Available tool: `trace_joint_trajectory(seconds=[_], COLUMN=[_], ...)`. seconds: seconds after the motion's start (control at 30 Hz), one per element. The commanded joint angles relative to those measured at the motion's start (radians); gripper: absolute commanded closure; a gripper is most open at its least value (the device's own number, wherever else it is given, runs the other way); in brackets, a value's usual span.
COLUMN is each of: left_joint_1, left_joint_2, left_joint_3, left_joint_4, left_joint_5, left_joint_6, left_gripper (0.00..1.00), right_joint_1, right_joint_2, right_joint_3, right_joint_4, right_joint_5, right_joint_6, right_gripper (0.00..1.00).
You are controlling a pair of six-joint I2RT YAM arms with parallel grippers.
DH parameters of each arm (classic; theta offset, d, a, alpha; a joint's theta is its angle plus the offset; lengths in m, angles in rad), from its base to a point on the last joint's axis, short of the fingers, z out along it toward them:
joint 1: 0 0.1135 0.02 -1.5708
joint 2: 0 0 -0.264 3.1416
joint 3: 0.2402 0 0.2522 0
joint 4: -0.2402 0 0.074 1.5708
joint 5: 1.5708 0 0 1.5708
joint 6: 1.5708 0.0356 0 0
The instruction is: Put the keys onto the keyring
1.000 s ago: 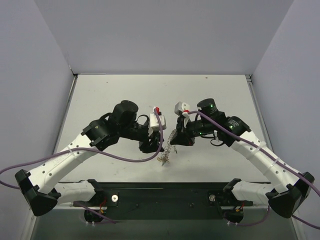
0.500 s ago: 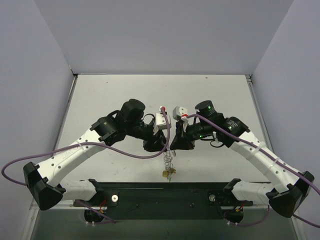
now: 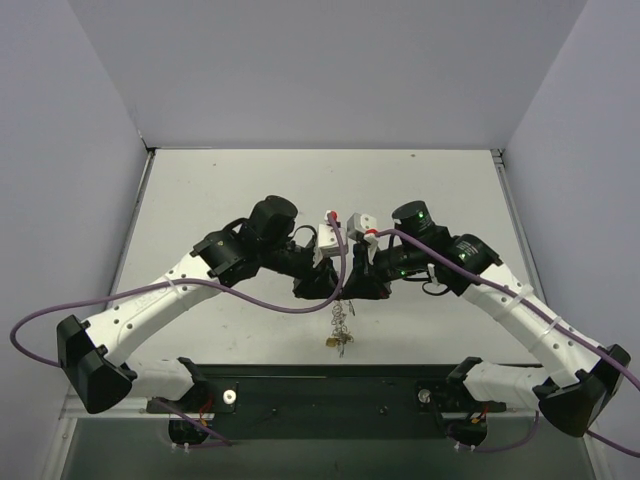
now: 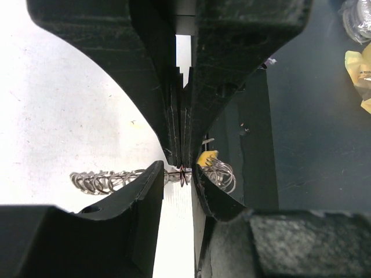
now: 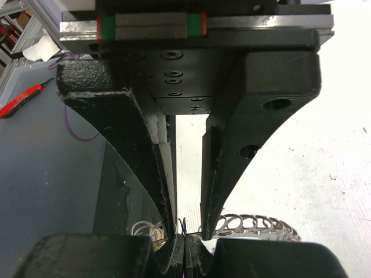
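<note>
**Keyring pinched by the right gripper, left gripper straddling it**

The keyring (image 3: 340, 316), a silvery ring of coiled wire, hangs at the middle of my overhead view, just below the spot where the two arms meet nose to nose. A small cluster of keys (image 3: 335, 341) dangles from its lowest part, close to the black base plate (image 3: 330, 385) at the near edge of the white table (image 3: 220, 200). I cannot tell whether the keys touch the table. From above, the cluster shows only a yellowish tint.

The right gripper (image 5: 183, 246) is clamped tight on a thin stretch of the ring's wire. In its own wrist camera its two fingertips meet with no gap, and coils of the ring spread out on either side behind them. My left wrist camera shows the same pinch from the opposite side. Coils run off to the left there, and more coils and a yellow key head (image 4: 207, 157) sit just to the right.

The left gripper (image 4: 178, 180) faces the right one tip to tip. Its jaws stand narrowly apart, one finger on each side of the pinched wire, with a slim strip of light between them. One finger overlaps the coils, but I cannot tell whether it touches them.

Purple cables (image 3: 250, 300) loop along both arms.
</note>
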Motion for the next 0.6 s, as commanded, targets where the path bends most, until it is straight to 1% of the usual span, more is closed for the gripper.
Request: trace_joint_trajectory(seconds=[0.0,0.1,0.27,0.3,0.4,0.53,0.57], left_joint_1=[0.000,0.000,0.000,0.000,0.000,-0.002,0.000], left_joint_2=[0.006,0.003,0.005,0.005,0.012,0.009,0.006], left_joint_3=[0.040,0.041,0.028,0.028,0.023,0.006,0.002], left_joint_4=[0.033,0.022,0.028,0.030,0.039,0.077,0.092], left_joint_5=[0.028,0.019,0.024,0.024,0.027,0.033,0.030], left_joint_6=[0.002,0.005,0.004,0.002,-0.001,-0.022,-0.025], left_gripper=[0.68,0.72,0.74,0.79,0.84,1.00,1.00], right_joint_1=[0.008,0.008,0.008,0.008,0.008,0.008,0.008], right_joint_2=[-0.044,-0.044,-0.047,-0.048,-0.050,-0.051,-0.051], right_joint_3=[0.037,0.035,0.032,0.031,0.031,0.026,0.025], right_joint_4=[0.046,0.047,0.057,0.058,0.061,0.067,0.070], right_joint_5=[-0.046,-0.041,-0.038,-0.038,-0.038,-0.044,-0.041], right_joint_6=[-0.019,-0.016,-0.013,-0.012,-0.008,-0.004,-0.002], right_gripper=[1.00,1.00,1.00,1.00,1.00,1.00,1.00])
